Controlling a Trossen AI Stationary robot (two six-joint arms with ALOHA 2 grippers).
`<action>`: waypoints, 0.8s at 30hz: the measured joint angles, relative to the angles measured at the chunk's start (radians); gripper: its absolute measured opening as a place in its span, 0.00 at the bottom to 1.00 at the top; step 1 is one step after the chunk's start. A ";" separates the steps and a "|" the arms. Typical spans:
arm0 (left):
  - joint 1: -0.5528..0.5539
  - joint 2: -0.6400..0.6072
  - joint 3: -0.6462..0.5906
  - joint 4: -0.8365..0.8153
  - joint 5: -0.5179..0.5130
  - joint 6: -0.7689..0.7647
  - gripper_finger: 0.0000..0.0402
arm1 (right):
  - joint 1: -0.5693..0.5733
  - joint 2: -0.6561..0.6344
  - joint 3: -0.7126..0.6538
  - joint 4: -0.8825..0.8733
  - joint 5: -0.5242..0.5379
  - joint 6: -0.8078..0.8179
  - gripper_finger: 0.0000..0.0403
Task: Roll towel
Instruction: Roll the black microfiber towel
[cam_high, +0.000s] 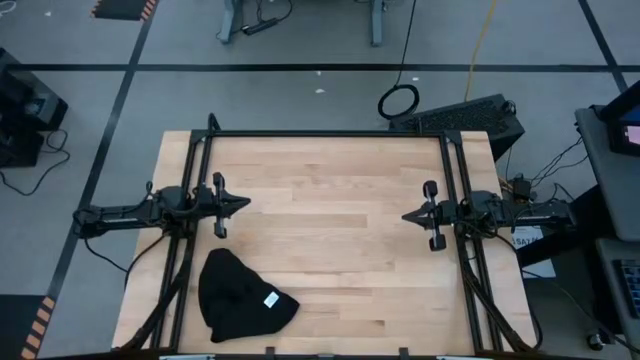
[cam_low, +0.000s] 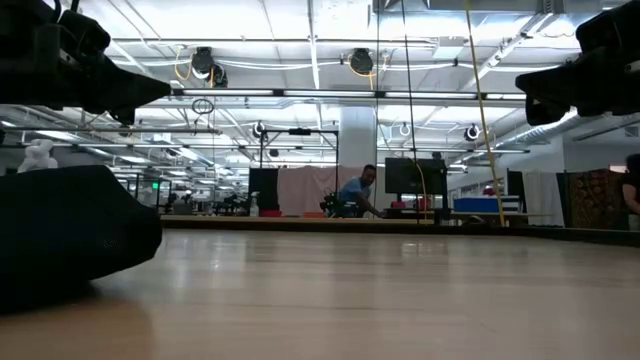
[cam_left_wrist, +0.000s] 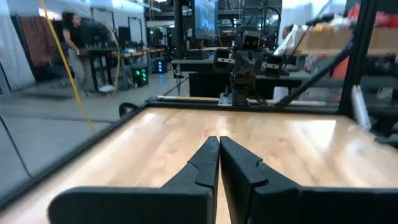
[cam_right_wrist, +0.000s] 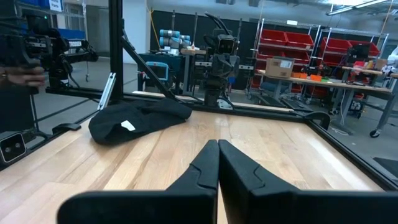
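The black towel (cam_high: 243, 297) lies bunched in a loose heap on the wooden tabletop (cam_high: 330, 230) near the front left corner, its small white tag (cam_high: 270, 299) facing up. It also shows in the right wrist view (cam_right_wrist: 140, 118) and at the left of the low view (cam_low: 70, 235). My left gripper (cam_high: 244, 203) is shut and empty above the table's left side, behind the towel. My right gripper (cam_high: 405, 216) is shut and empty above the table's right side. Both point toward the table's middle.
A black metal frame (cam_high: 330, 134) runs along the table's far edge and down both sides. The middle and right of the tabletop are bare wood. People (cam_low: 355, 192) show in the room beyond the table.
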 joint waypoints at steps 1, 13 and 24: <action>0.000 0.000 0.000 -0.005 0.014 -0.095 0.06 | 0.000 0.000 0.000 -0.003 0.000 0.000 0.00; 0.003 0.022 0.193 -0.096 0.092 -0.249 0.06 | 0.000 0.000 0.000 -0.016 0.000 0.026 0.00; -0.032 0.382 0.587 -0.532 0.164 -0.155 0.06 | 0.000 0.000 0.000 -0.012 0.050 0.026 0.00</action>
